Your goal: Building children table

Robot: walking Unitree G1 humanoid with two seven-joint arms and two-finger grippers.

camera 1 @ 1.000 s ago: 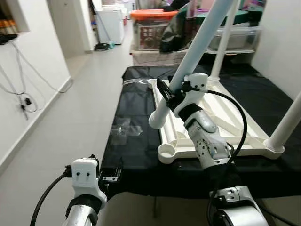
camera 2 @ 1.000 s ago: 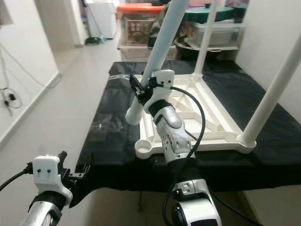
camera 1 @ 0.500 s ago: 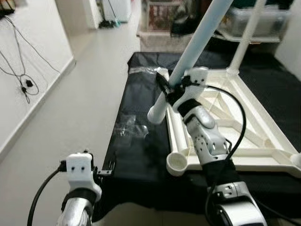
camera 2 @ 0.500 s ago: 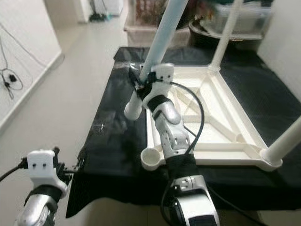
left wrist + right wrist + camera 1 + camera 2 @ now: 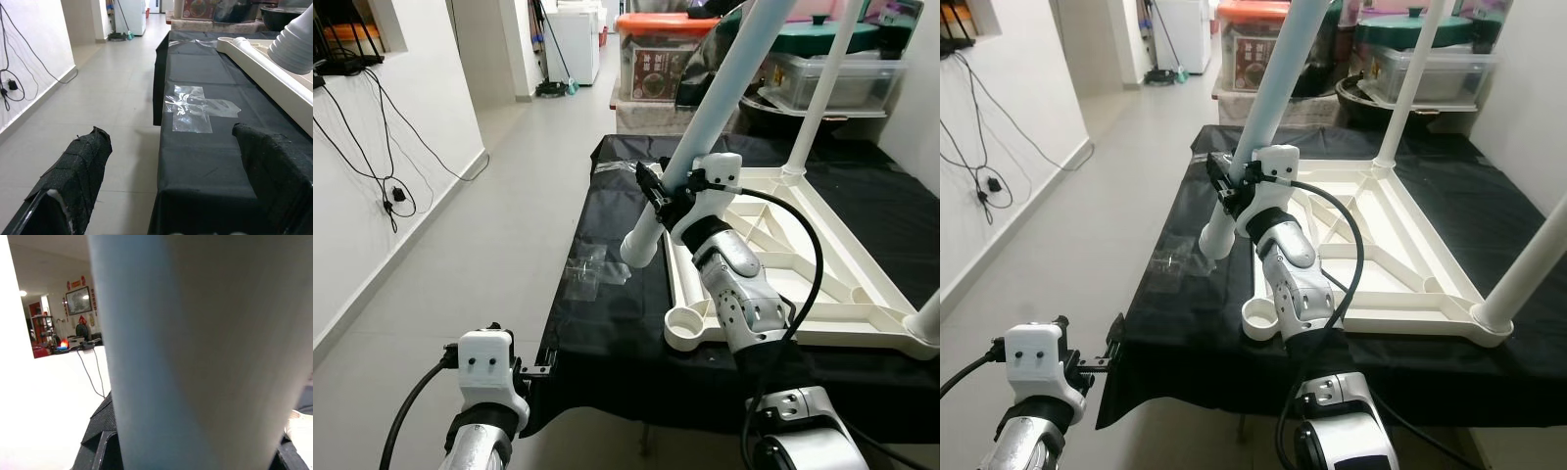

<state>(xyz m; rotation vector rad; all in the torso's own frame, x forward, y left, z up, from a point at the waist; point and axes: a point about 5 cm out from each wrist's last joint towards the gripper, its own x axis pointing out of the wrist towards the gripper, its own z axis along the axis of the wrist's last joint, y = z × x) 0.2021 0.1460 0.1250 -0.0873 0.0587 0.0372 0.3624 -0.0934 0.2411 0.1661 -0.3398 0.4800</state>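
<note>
- White plastic everywhere in the middle of the head views: the upside-down children's table top [image 5: 783,259] lies flat on a black cloth [image 5: 607,323], ribbed underside facing up.
- Right gripper [image 5: 664,192], centre of frame, is clamped around a loose pale table leg [image 5: 705,117], which slants from upper right down to lower left.
- That leg's open lower end [image 5: 639,247] hangs in the air above the cloth, just beside the table top's long left edge and short of the empty round socket [image 5: 686,329] at the near corner.
- In the right wrist view the leg's pale surface [image 5: 195,352] sits hard up against the lens, black finger pads [image 5: 95,440] showing at its side.
- Two more legs already stand upright in their corners: one at the far corner [image 5: 822,88], upper right, and one at the near right corner [image 5: 1528,264], at the right edge.
- Left gripper [image 5: 166,196] hovers low at the lower left, off the near edge of the cloth, fingers [image 5: 73,171] spread apart and holding nothing.
- Ahead of it, clear tape is stuck flat on the cloth, left of the table top.
- Grey floor tiles [image 5: 460,264] run up the left side toward storage boxes [image 5: 656,69] at the top of frame.
- Black cables [image 5: 382,117] dangle on the white wall at upper left.
</note>
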